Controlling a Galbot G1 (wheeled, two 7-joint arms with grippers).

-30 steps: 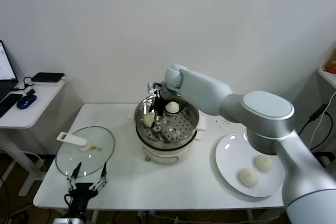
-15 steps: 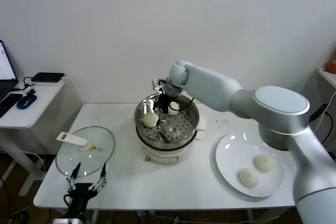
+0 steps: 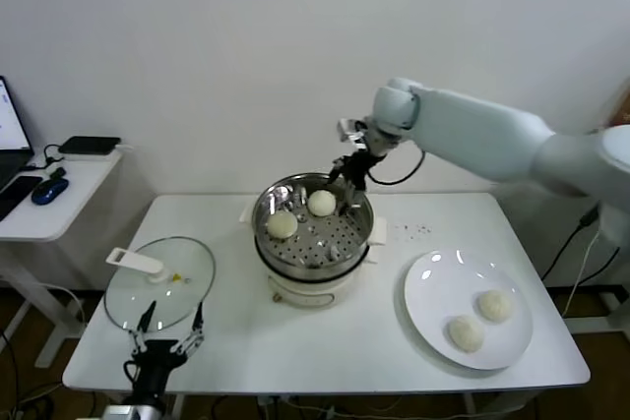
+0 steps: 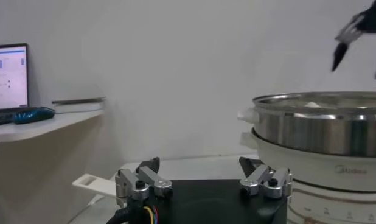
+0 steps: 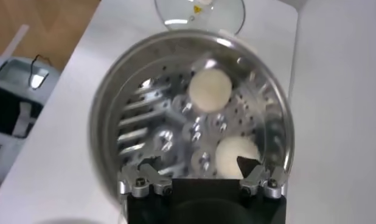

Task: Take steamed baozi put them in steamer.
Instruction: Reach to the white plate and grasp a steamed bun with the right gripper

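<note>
Moved: right pincer [image 3: 351,170] has lifted out of the steamer [image 3: 313,226] and swung right, leaving both buns on the tray
Left pincer [image 3: 162,341]: parked at the near left edge of the surface [image 3: 246,341], jaws apart, empty
Baozi on plate [image 3: 469,309]: two, near right, one [image 3: 465,333] nearer, one [image 3: 494,306] just beyond
Baozi in steamer: two, [image 3: 283,225] and [image 3: 322,203]
Right pincer: above the steamer's far right rim, jaws spread, empty
Key relation: remaining baozi lie right and nearer from the right pincer, on the right arm's side
</note>
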